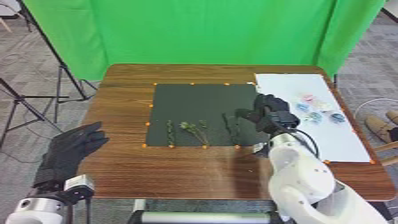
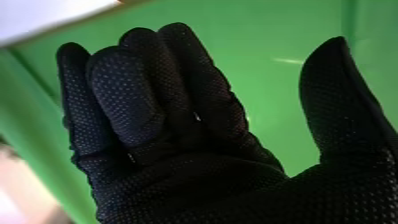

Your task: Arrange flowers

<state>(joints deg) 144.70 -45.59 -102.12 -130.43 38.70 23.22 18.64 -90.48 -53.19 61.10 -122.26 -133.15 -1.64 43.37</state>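
Light, thin stems (image 1: 171, 134) lie on the mat (image 1: 191, 100), likely bendy and best pinched low; the pale blooms (image 1: 314, 117) on the white sheet (image 1: 289, 85) look easily crushed. The right hand (image 1: 274, 107) has its fingers (image 2: 129, 95) half curled, thumb well apart, holding nothing; the left hand (image 1: 73, 143) is nearly closed, empty. No lettering is legible.

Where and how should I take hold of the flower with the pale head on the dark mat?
I'd pinch its thin stem just below the head, coming from above: it lies flat on the mat, head away from the robot, with a green sprig to its left.
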